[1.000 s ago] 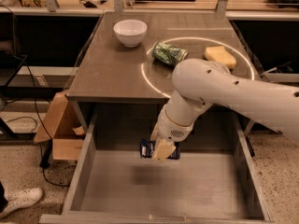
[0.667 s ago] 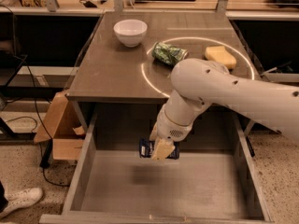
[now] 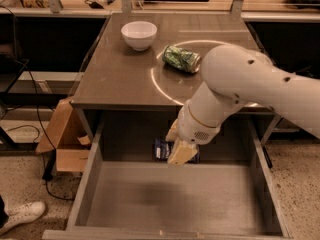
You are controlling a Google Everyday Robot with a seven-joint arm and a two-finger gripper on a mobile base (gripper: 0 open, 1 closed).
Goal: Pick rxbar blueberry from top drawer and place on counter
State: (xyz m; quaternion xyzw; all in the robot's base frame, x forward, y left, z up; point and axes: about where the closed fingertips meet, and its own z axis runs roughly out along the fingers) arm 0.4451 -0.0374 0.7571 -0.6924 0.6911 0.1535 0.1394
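Observation:
The rxbar blueberry (image 3: 161, 149), a dark navy wrapper with white print, shows at the back of the open top drawer (image 3: 210, 199), partly hidden behind my gripper. My gripper (image 3: 179, 151) hangs from the white arm over the drawer's back middle, and its beige fingers (image 3: 182, 153) are closed on the bar's right part, holding it a little above the drawer bottom. A shadow lies on the drawer floor below. The counter (image 3: 117, 79) with its bright light ring is just above and behind the gripper.
A white bowl (image 3: 139, 34) and a crushed green can (image 3: 181, 59) stand on the counter. My arm (image 3: 250, 84) covers the counter's right side. A cardboard box (image 3: 65, 141) sits on the floor left of the drawer, and a white shoe (image 3: 20, 215) at the lower left.
The gripper and the bar have risen slightly together. The arm has moved up and now hides the yellow sponge on the counter.

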